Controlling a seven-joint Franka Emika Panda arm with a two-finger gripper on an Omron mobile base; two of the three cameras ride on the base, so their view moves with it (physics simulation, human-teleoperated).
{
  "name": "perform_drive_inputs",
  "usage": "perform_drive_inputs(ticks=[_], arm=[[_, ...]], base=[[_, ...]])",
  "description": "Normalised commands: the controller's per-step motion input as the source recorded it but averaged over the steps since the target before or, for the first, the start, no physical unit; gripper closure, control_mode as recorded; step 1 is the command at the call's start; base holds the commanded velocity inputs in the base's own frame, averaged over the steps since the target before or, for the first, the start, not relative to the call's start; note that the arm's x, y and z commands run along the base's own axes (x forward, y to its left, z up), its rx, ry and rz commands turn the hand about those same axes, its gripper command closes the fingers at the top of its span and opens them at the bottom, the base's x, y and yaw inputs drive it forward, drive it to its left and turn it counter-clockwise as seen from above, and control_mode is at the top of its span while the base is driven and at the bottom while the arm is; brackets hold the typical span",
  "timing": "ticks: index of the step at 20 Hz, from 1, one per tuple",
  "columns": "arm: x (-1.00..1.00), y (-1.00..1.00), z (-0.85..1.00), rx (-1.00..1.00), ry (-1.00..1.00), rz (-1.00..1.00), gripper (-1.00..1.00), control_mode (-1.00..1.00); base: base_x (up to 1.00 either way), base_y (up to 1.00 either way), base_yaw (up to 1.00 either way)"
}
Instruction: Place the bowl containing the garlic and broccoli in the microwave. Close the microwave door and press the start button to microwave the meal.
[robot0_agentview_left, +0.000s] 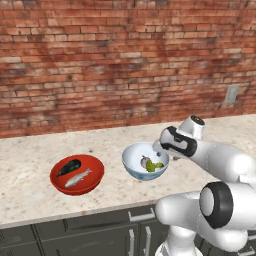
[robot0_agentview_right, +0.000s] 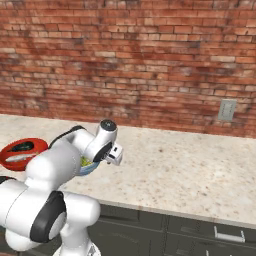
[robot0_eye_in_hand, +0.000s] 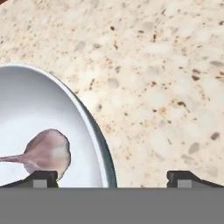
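Trouble, if it comes, starts at the rim. In the left base view, the bowl (robot0_agentview_left: 145, 161) sits on the bench (robot0_agentview_left: 30, 165) right of centre, with the garlic (robot0_agentview_left: 145, 161) and the broccoli (robot0_agentview_left: 154, 166) inside. The red bowl (robot0_agentview_left: 77, 174) with the fish sits to its left, well apart. The arm's wrist hangs at the bowl's right edge and hides the fingers, so a grab from here could shove the bowl sideways rather than catch it.

In the right base view, the arm covers most of the bowl (robot0_agentview_right: 89, 167) at the left of the frame; a sliver of blue rim and some green show under the wrist. The red bowl (robot0_agentview_right: 20, 152) lies at the far left edge. No microwave appears in this frame, so a long carry probably lies ahead, and a thin rim pinch could let the bowl tip and spill the meal.

In the hand view, the gripper (robot0_eye_in_hand: 111, 178) stands wide open and holds nothing. Its two tips straddle the bowl's rim (robot0_eye_in_hand: 94, 127), one inside near the garlic (robot0_eye_in_hand: 48, 151), one outside over bare bench (robot0_eye_in_hand: 166, 87). If the inner tip comes down on the garlic, the grip may close on the bulb instead of the wall.
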Motion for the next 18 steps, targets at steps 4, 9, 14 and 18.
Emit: perform_drive_inputs(ticks=[4, 9, 14, 18], arm=[[0.23, 0.24, -0.29, 0.00, 0.00, 0.00, 1.00, -1.00], [0.00, 0.02, -0.02, 0.00, 0.00, 0.01, 1.00, -1.00], [-0.61, -0.10, 0.64, 0.01, -0.13, 0.00, 1.00, -1.00], [-0.95, -0.33, 0.94, 0.02, -0.21, -0.01, 1.00, -1.00]], base=[[0.00, 0.00, 0.00], [0.00, 0.00, 0.00], [0.00, 0.00, 0.00], [0.00, 0.00, 0.00]])
